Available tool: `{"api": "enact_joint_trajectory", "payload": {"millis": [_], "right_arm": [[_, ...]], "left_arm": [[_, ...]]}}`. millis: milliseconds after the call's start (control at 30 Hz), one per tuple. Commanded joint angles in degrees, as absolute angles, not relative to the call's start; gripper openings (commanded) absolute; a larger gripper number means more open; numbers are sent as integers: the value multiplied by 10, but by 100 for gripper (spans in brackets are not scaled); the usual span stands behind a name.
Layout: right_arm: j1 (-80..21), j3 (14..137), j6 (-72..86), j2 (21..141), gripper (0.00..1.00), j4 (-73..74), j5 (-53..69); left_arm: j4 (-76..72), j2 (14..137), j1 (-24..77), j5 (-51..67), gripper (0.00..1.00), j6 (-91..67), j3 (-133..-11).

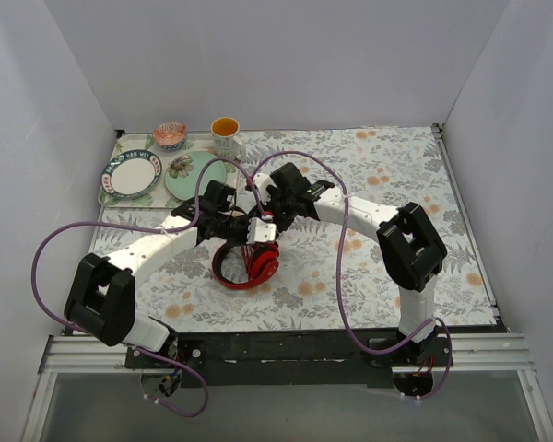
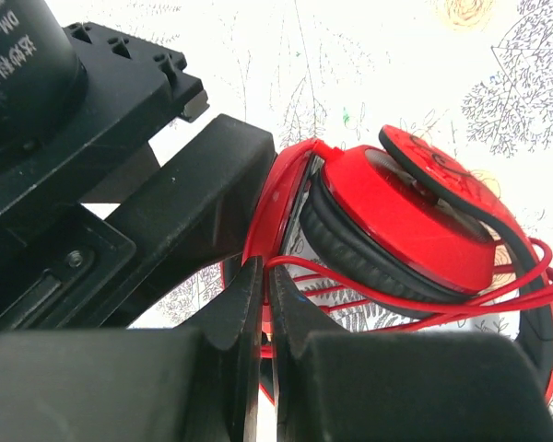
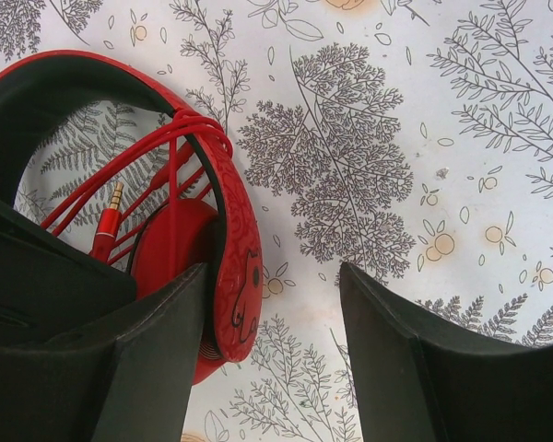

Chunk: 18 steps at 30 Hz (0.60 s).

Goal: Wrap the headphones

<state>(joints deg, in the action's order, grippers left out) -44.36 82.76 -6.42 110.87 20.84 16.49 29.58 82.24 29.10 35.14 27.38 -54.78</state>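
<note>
The red headphones (image 1: 247, 264) lie on the floral tablecloth in the middle of the table, with the thin red cable (image 2: 415, 299) looped several times across the headband. My left gripper (image 2: 267, 276) is shut on a strand of that cable, right beside the red earcup (image 2: 405, 221). My right gripper (image 3: 275, 318) is open just above the headphones, with the red-and-black headband (image 3: 235, 267) against the inside of its left finger. The cable's gold jack plug (image 3: 111, 207) hangs inside the band. In the top view both grippers (image 1: 258, 226) meet over the headphones.
A tray (image 1: 111, 180) at the back left holds a blue-rimmed plate (image 1: 134, 172), a green plate (image 1: 192, 175), a pink bowl (image 1: 170, 134) and a cup (image 1: 226, 136). Purple robot cables (image 1: 341, 239) arch over the table. White walls close in three sides.
</note>
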Motion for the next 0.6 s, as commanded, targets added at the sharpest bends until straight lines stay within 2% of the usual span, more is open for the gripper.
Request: {"api": "enact_joint_trajectory", "payload": {"millis": [0, 333, 567], "right_arm": [[-448, 836, -76, 1130, 66, 249, 163], [-448, 838, -76, 1131, 66, 250, 165], [-448, 837, -76, 1128, 66, 252, 163]], "left_arm": [[269, 822, 293, 378, 0, 265, -556], [329, 834, 292, 318, 0, 277, -562], [318, 831, 293, 337, 0, 266, -559]]}}
